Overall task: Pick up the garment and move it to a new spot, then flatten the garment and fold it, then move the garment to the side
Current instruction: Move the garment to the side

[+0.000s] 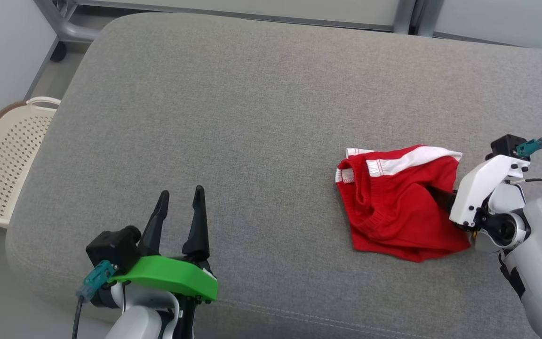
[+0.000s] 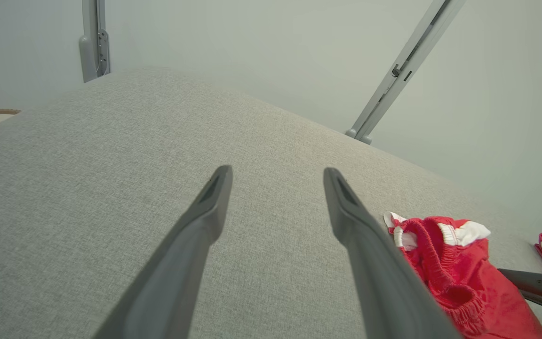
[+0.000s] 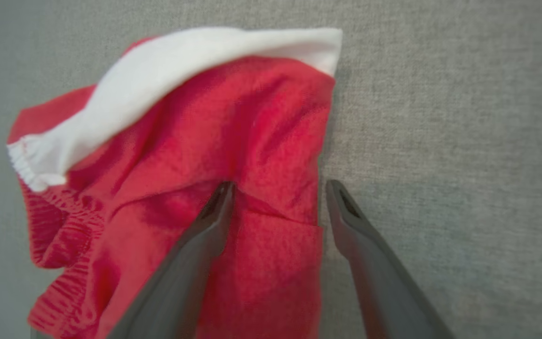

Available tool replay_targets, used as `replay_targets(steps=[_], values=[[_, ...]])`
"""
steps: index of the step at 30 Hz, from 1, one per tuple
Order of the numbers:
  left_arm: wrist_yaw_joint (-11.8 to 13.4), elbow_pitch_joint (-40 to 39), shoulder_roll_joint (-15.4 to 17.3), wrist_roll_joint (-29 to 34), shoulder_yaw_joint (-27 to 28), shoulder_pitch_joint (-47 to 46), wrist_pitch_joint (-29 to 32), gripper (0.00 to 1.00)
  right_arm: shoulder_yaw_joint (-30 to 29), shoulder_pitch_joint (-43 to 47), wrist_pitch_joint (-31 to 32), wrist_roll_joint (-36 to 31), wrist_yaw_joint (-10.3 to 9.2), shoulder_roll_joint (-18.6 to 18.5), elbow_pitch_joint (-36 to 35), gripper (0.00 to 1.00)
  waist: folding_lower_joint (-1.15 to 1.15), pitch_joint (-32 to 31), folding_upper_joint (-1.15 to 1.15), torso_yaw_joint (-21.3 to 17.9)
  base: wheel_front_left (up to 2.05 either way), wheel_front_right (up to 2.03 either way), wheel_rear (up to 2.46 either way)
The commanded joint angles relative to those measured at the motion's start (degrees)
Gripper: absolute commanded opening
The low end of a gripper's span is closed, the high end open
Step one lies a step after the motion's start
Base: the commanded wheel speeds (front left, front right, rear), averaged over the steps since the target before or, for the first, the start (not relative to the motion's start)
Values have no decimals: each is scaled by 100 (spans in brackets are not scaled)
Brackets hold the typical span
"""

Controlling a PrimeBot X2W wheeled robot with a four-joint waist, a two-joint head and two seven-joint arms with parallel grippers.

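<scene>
**Desk:** What stands at far left?

**Photographer:** A cream perforated basket [image 1: 3, 155], set low beside the left end of the grey cushion [image 1: 233, 117].

**Desk:** And the arm at lower left?

**Photographer:** The left fingers [image 1: 197, 221] are spread wide with nothing between them. They are poised over bare grey fabric, well apart from the garment.

**Desk:** Where is the garment?

**Photographer:** The red garment [image 1: 393, 212], trimmed with a white band, lies crumpled on the right half of the cushion. The band runs along its far edge.

**Desk:** And at far right?

**Photographer:** The right fingers [image 3: 198, 254] point in from the garment's right side, parted wide. In the right wrist view, one finger lies over the red cloth and the other over bare cushion just beside it. The garment's edge sits between them, and they are not closed on it. Whether the tips touch the cloth cannot be told.
</scene>
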Motion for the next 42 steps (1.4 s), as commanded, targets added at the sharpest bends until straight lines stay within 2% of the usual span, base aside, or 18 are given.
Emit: replay_targets(steps=[1,3,11,22,32,42], values=[[10,15,7,50,-2,-89,-29,100,47,-43,-8,37,-1,-28,33,27,0,32,0,30,0,0,0],[11,30,2,40,3,-85,-45,100,146,-60,-43,42,-1,-84,66,0,0,40,0,27,0,0,0],[17,55,-12,-17,54,-67,-116,100,493,-134,-169,226,-2,-341,-147,0,0,-16,0,-223,0,0,0],[40,-19,19,-26,58,-12,-142,100,750,-71,-73,286,-1,-938,-868,0,0,-91,0,-893,0,0,0],[78,-100,57,5,23,-29,-104,100,269,-88,266,-35,-1,-1305,-1380,0,0,-69,0,-1384,0,0,0],[127,-143,112,5,34,-36,-78,100,-350,-49,563,-404,-1,-1236,-1781,0,0,-23,0,-1559,0,0,0]])
